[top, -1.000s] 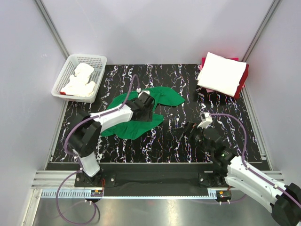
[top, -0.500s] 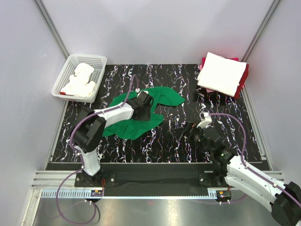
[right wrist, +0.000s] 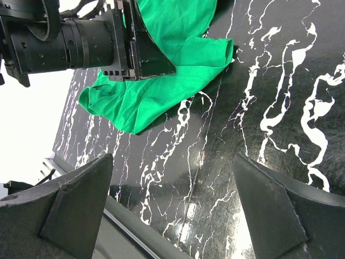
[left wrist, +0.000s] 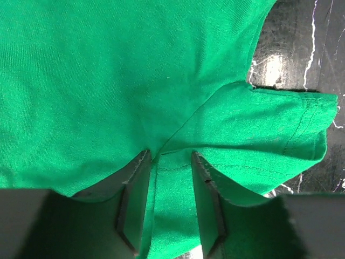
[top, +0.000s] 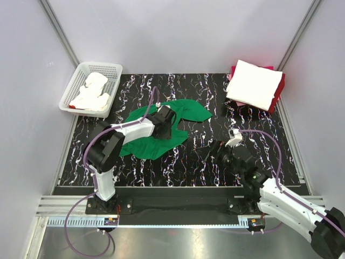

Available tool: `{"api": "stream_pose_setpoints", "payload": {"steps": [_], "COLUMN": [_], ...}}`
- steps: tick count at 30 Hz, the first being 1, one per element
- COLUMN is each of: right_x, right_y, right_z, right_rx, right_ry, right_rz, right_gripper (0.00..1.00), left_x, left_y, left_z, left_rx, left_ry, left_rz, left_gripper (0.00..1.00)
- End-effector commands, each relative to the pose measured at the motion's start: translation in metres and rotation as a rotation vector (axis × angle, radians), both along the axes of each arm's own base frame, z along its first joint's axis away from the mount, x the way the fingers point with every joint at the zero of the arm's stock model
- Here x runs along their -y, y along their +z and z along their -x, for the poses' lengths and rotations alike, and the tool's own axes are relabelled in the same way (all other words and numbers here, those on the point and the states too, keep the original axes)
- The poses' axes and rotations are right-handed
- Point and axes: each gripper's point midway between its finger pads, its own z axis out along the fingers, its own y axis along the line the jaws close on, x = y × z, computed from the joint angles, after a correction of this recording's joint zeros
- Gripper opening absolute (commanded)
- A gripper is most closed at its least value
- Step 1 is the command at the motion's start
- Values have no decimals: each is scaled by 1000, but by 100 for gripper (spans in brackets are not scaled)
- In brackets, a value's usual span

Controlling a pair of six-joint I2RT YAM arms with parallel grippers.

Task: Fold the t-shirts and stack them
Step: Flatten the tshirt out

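The bright green t-shirt (top: 191, 110) lies crumpled on the black marbled table, left of centre. My left gripper (top: 170, 129) is pressed down on its middle. In the left wrist view its jaws (left wrist: 170, 156) stand close together with green fabric (left wrist: 108, 81) below them, not yet pinched. My right gripper (top: 213, 151) is open and empty over bare table, to the right of the shirt. Its wrist view shows the shirt (right wrist: 161, 81) and the left gripper (right wrist: 140, 48) ahead of its spread fingers (right wrist: 172, 159). A folded white t-shirt (top: 253, 83) rests on a red one (top: 278, 97) at the back right.
A white mesh basket (top: 81, 70) holding crumpled white cloth (top: 91, 91) stands at the back left. Grey walls enclose the table on three sides. A metal rail runs along the near edge (top: 178, 208).
The left arm's elbow has swung a little to the right while its gripper stays on the green shirt; the shirt's near edge has shifted slightly. The right gripper has not moved.
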Motion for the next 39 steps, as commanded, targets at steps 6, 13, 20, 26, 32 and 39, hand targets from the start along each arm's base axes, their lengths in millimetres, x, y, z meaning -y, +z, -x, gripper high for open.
{"api": "stream_pose_setpoints", "payload": {"steps": [6,13,20,26,32,39], "right_x": [-5,-5,-5,-5,-5,-5], "right_y": [19,19,20,20,20,21], "right_z": [-5,-4,-4,-4,-4,-4], "right_rx": [57,60,62,62,63,66], "right_ry": [9,10,10,12,10,12], "right_rz": [-34,-35,-37,-39,-39,-40], "right_gripper": [100,100,100,100,100,100], "left_x": [8,7,4,1,-1,0], "left_y": [18,21,19,24,33,28], "left_z": [-10,-9,-7,-5,-4,-4], "left_rx": [60,88,103,145,198,204], "left_ry": [10,20,50,80,109,111], "left_rz": [39,-20,-64,-136,-224,-258], "left_gripper": [38,36,33,30,30,30]}}
